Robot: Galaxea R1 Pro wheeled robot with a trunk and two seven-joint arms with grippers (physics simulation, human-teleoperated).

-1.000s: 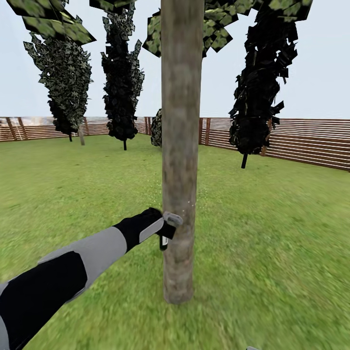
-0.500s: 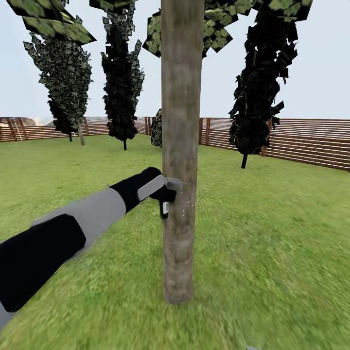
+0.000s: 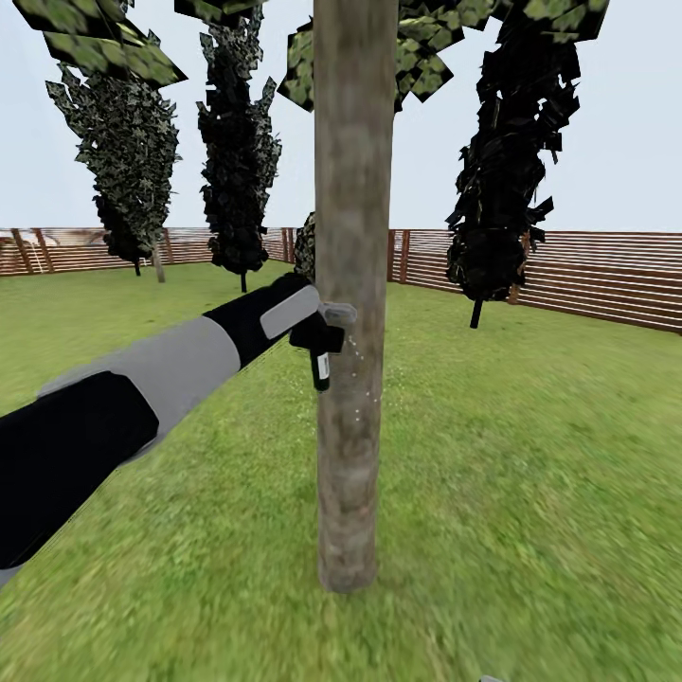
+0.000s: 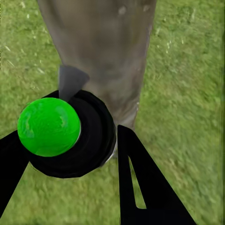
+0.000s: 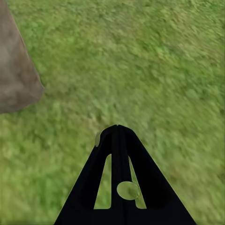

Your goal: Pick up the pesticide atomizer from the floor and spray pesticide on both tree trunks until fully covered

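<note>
Three dark cypress-like trees (image 3: 239,152), pale hazy sky (image 3: 625,142)

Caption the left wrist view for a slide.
Left gripper holds the green-capped pesticide atomizer close to the grey-brown tree trunk, above the grass.

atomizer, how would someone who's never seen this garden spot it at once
Find the thick grey-brown trunk rising from the lawn in the middle of the head view. The left pincer reaches its left side, and the atomizer is the small dark bottle hanging from it. In the left wrist view it carries a bright green ball on a black body.
</note>
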